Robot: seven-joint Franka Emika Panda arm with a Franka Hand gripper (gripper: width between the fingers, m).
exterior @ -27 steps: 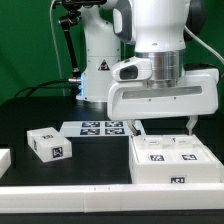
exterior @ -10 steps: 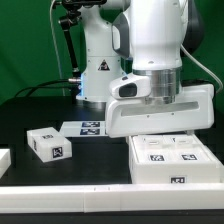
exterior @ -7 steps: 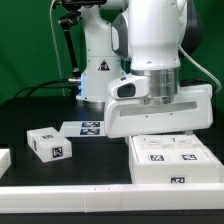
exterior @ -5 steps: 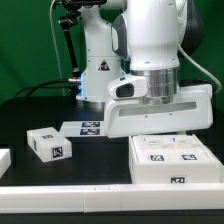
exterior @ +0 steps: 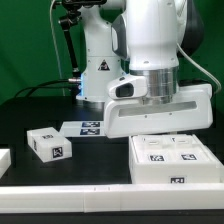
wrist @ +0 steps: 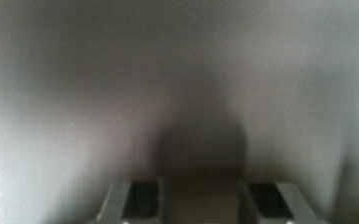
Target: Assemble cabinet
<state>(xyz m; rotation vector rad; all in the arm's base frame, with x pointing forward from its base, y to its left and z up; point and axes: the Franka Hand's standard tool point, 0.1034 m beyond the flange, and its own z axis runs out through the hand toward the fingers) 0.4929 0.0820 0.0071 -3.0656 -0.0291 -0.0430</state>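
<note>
The cabinet (exterior: 170,162) is the big white box with tag markers at the exterior view's right, near the table's front edge. My gripper (exterior: 163,130) sits low on its back part, and the cabinet hides the fingertips there. In the wrist view everything is blurred and very close. The two fingers (wrist: 144,200) stand a short way apart, and a dull grey wall of the cabinet (wrist: 208,150) fills the gap between them, so my gripper (wrist: 208,195) looks shut on that wall.
A small white box with tags (exterior: 48,143) lies on the black table at the exterior view's left. A white piece (exterior: 3,158) pokes in at the left edge. The marker board (exterior: 90,127) lies behind, before the arm's base (exterior: 98,75).
The hand has dropped from above the cabinet down onto it, and the cabinet hides its fingers. Over the last second it has not visibly moved in the exterior view.
</note>
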